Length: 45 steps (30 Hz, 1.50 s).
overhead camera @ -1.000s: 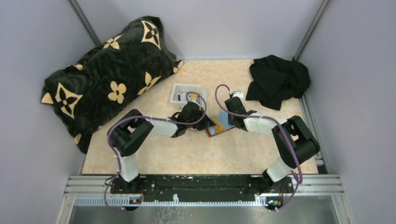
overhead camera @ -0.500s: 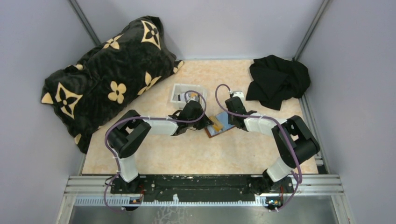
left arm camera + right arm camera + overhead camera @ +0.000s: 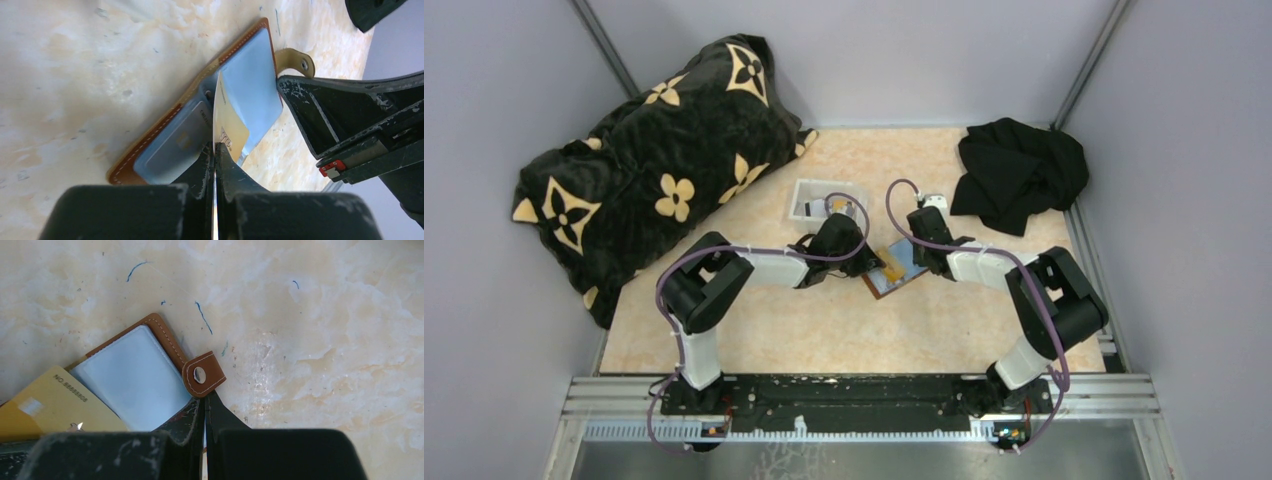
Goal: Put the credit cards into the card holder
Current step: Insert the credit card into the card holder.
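The brown leather card holder (image 3: 890,281) lies open on the table, its clear pockets up (image 3: 252,85) (image 3: 135,377). A grey credit card (image 3: 176,144) sits in its left pocket. My left gripper (image 3: 215,146) (image 3: 871,262) is shut on a gold credit card (image 3: 229,127) (image 3: 55,400), held on edge with its far end at the middle of the card holder. My right gripper (image 3: 205,397) (image 3: 921,258) is shut on the card holder's right edge, just below the snap tab (image 3: 202,374).
A white tray (image 3: 802,195) with a few small things in it stands just behind the left gripper. A black and gold patterned cushion (image 3: 654,170) fills the back left. A black cloth (image 3: 1019,170) lies at the back right.
My left gripper has edged to the right with the gold card, closer over the card holder. The right gripper has stayed where it was.
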Each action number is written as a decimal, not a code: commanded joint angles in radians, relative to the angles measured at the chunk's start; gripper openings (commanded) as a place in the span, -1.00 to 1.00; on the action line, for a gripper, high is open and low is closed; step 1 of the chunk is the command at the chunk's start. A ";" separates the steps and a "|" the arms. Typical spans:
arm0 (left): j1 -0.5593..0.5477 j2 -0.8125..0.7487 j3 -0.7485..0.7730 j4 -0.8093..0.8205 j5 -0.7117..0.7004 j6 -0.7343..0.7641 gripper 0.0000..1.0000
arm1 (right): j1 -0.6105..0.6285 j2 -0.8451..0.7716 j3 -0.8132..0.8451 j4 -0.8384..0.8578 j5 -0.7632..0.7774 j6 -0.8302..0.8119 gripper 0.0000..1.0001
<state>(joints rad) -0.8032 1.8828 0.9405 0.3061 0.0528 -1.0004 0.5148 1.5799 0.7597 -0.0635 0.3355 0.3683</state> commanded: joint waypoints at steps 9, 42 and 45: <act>-0.007 0.067 -0.010 0.028 0.076 -0.058 -1.00 | -0.010 0.032 -0.008 -0.001 -0.034 0.008 -1.00; -0.004 0.136 0.034 0.003 0.073 -0.143 -1.00 | -0.010 0.040 -0.012 -0.006 -0.052 0.009 -1.00; -0.001 0.152 0.055 -0.006 0.075 -0.138 -1.00 | -0.010 0.043 -0.008 -0.007 -0.057 0.009 -1.00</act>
<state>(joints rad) -0.8036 1.9720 0.9730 0.3862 0.1337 -1.1591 0.5117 1.5867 0.7597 -0.0486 0.3313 0.3683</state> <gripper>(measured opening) 0.007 0.005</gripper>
